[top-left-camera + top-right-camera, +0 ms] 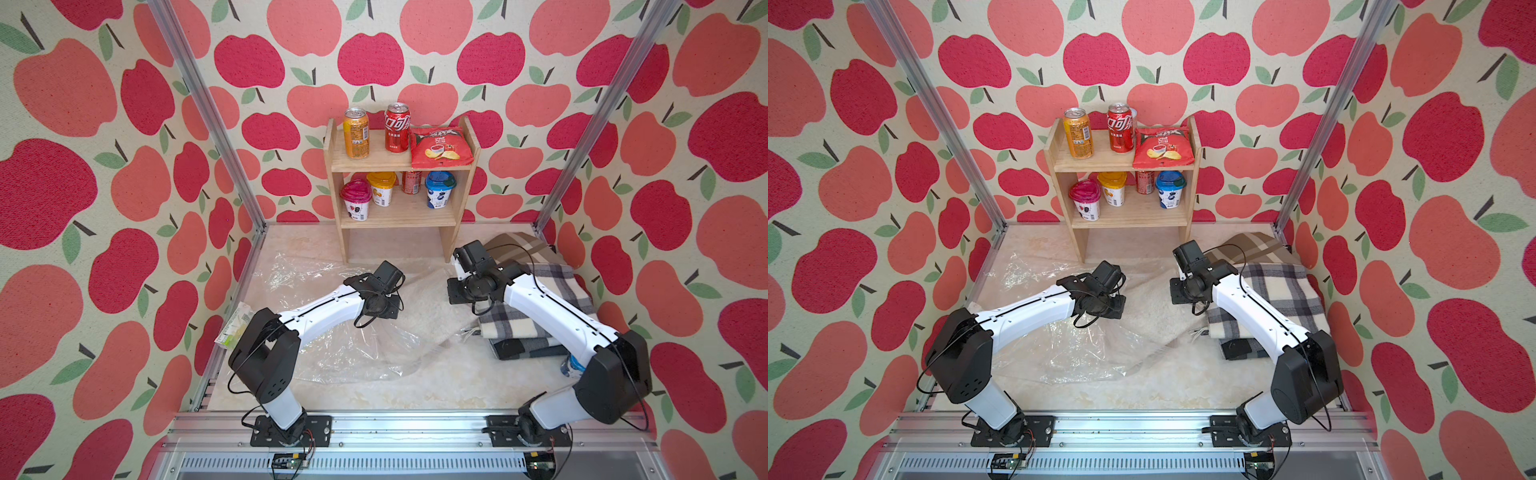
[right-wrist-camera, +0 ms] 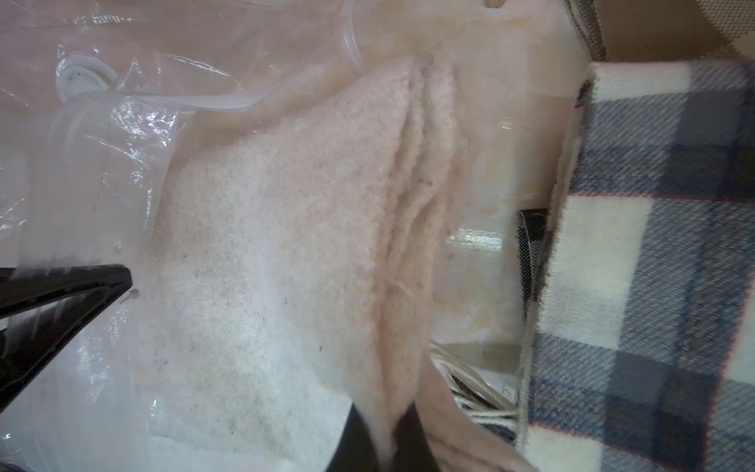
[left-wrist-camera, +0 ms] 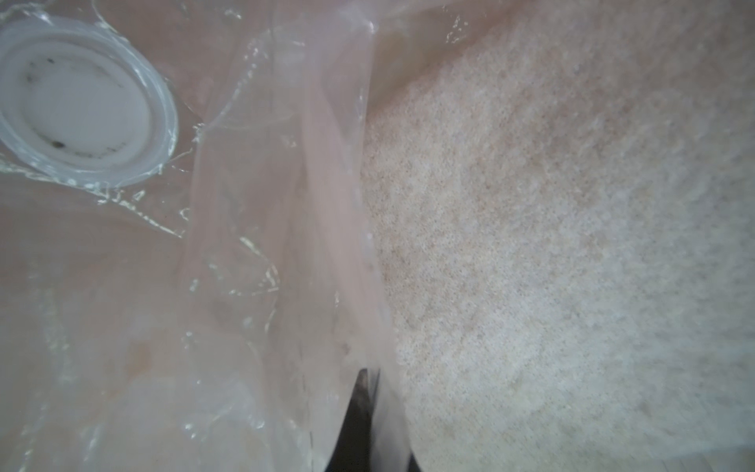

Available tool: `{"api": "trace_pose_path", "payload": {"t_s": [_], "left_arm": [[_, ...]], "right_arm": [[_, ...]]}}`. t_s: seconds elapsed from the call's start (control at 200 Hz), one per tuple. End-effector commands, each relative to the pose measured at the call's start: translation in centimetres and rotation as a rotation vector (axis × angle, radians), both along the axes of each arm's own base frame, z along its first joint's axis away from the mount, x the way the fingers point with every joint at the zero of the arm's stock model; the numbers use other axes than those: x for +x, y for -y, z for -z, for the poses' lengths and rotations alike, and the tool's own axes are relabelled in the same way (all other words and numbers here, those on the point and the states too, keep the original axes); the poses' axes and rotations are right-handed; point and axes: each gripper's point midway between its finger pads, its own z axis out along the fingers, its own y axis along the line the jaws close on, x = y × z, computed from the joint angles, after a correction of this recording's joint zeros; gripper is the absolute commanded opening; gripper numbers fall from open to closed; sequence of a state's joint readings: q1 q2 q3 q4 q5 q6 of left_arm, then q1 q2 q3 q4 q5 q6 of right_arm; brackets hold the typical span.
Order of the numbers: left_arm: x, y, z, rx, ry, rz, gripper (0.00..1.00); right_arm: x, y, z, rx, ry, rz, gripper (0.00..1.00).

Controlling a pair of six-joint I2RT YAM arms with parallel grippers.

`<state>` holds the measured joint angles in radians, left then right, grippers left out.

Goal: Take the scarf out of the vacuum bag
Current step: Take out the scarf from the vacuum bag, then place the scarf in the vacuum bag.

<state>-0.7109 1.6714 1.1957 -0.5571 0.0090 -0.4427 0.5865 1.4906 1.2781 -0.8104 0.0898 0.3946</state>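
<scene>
Extraction partway | left tool (image 3: pixel 365 392) clenched on vacuum bag (image 1: pixel 332 353) mouth edge, mid-desk (image 1: pixel 415 395) | right tool (image 2: pixel 384 433) pinching scarf (image 2: pixel 286 245) | scarf between both tools, mostly bare, left end seemingly under plastic | to do: pull it fully clear

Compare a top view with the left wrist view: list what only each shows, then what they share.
Only the top view: the stocked wooden shelf, the left arm, the right arm and the folded plaid cloths. Only the left wrist view: the round white valve cap and the left gripper's tips, shut on the bag's film. Both: the vacuum bag and the cream scarf.
</scene>
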Motion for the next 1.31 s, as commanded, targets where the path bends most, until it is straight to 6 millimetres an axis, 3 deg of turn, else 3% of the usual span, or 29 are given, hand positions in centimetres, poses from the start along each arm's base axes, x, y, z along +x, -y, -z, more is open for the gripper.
{"api": "trace_pose_path", "payload": {"t_s": [0.0,0.61,1.3], "left_arm": [[0.5,-0.7,1.1,0.023,-0.057,-0.058,0.0],[1.0,0.7,0.6,0.022,-0.061,0.005,0.0],[0.6,1.3,0.3,-0.007,-0.059,0.04,0.0]], "right_arm": [[0.3,2.3,-1.4,-0.079,0.01,0.024,0.0],[3.1,10.2,-7.3,-0.154,0.059,0.194,0.0],[3.8,15.8,-14.4,-0.223,0.16,0.275,0.0]]}}
